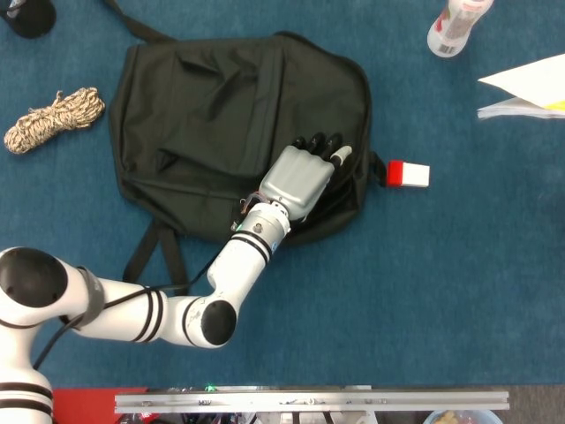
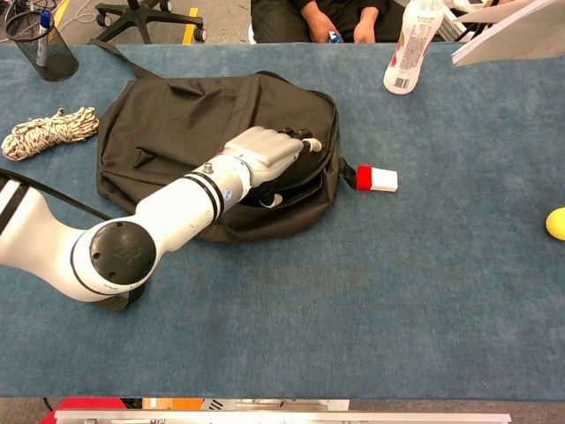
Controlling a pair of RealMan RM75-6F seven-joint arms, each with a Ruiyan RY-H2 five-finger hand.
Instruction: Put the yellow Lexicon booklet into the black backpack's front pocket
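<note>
On the blue carpet-like table lies the backpack, a soft black fabric bag, flat and rumpled, with a rounded end toward the right and webbing straps trailing off its near-left corner. The left hand rests on the bag's right part, near the curved zipper seam. It has a smooth grey metallic shell with dark fingers laid close together, pointing away from the robot; their tips press into the cloth at the pocket's edge. Whether they pinch the fabric or a zipper pull I cannot tell. From the chest view the hand lies knuckles-up, with a pale thumb tip showing beneath it against a dark fold. The white, glossy forearm has black rings.

The booklet is held up in the air over the table's far right part, well apart from the bag: thin white sheets, with a sliver of yellow under them. The right hand shows in neither view.

Just right of the bag sits a small block, red at one end and white at the other. A coil of speckled rope lies left of the bag, and a white plastic bottle stands at the far side.
</note>
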